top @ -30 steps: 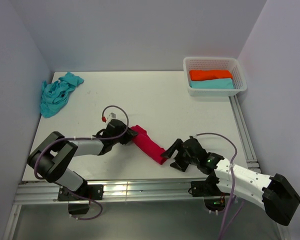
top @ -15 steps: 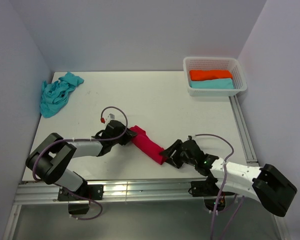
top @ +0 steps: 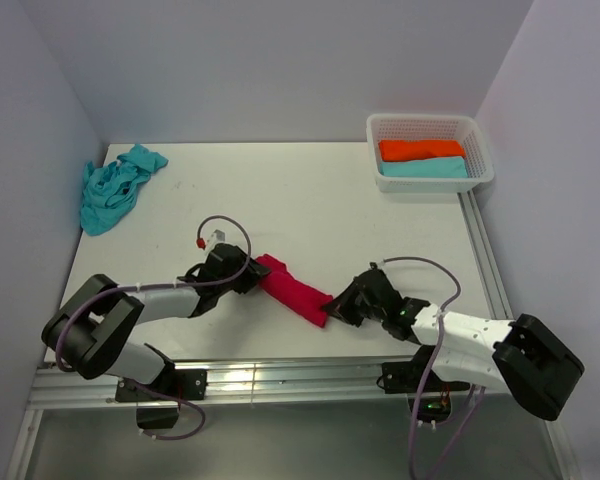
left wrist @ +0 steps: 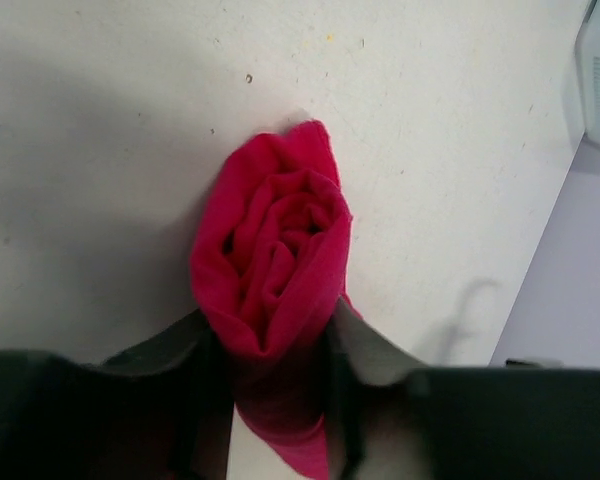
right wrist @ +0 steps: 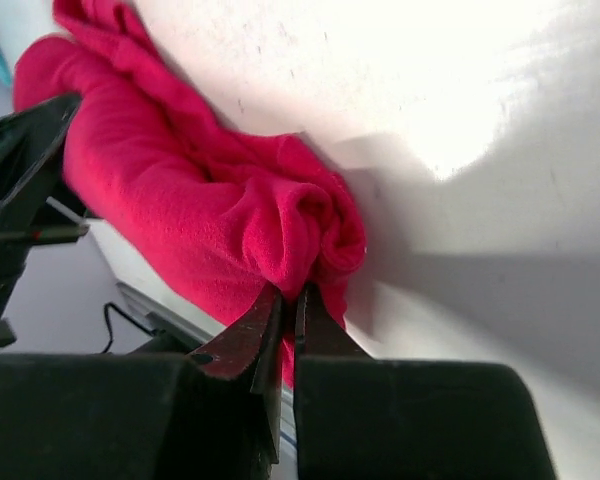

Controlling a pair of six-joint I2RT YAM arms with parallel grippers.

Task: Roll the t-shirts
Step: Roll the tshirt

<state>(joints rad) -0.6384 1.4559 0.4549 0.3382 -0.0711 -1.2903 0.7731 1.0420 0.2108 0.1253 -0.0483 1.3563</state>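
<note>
Note red shirt (top: 292, 290) rolled tight, lying slantwise on table (top: 320, 200) near its front edge. See left gripper (left wrist: 275, 335) clasping one end of the roll, a finger on each side. See right gripper (right wrist: 290, 292) pinched closed on a fold at the other end. Find turquoise shirt (top: 115, 185) crumpled at back left corner.

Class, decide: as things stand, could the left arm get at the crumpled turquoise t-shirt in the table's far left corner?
Probably not yet: the table toward the turquoise t-shirt is bare, but the left end effector is clamped on the rolled red t-shirt.
</note>
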